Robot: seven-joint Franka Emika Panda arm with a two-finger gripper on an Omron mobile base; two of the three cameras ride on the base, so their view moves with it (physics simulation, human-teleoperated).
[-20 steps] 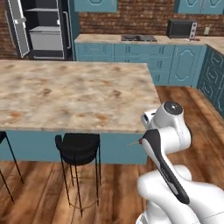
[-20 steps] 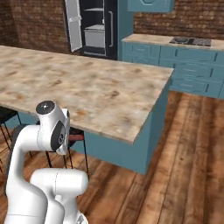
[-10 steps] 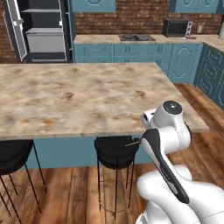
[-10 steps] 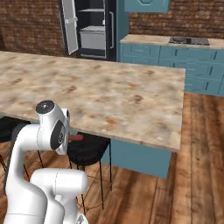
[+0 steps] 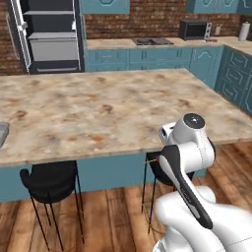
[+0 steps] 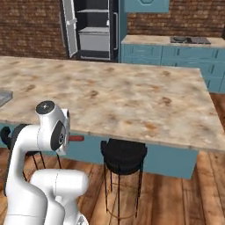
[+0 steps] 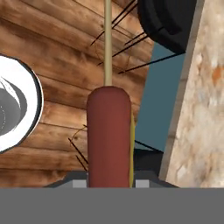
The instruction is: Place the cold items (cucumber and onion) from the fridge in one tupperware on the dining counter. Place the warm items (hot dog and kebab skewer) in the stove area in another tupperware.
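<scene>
Your gripper is clenched on the kebab skewer, low in the centre of the hand view. It looks light and stiff, so your grip on the thick red meat rather than the thin stick seems right. Expect the long stick to swing and catch on the dining counter edge.

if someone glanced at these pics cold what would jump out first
Probably the big marbled dining counter stretching across the room, with black stools tucked under its near edge. Next, the white robot arm folded low in front of it. In the hand view, a reddish-brown sausage on a thin wooden stick sits clamped in the gripper. At the back, the black fridge stands with its door open.
</scene>
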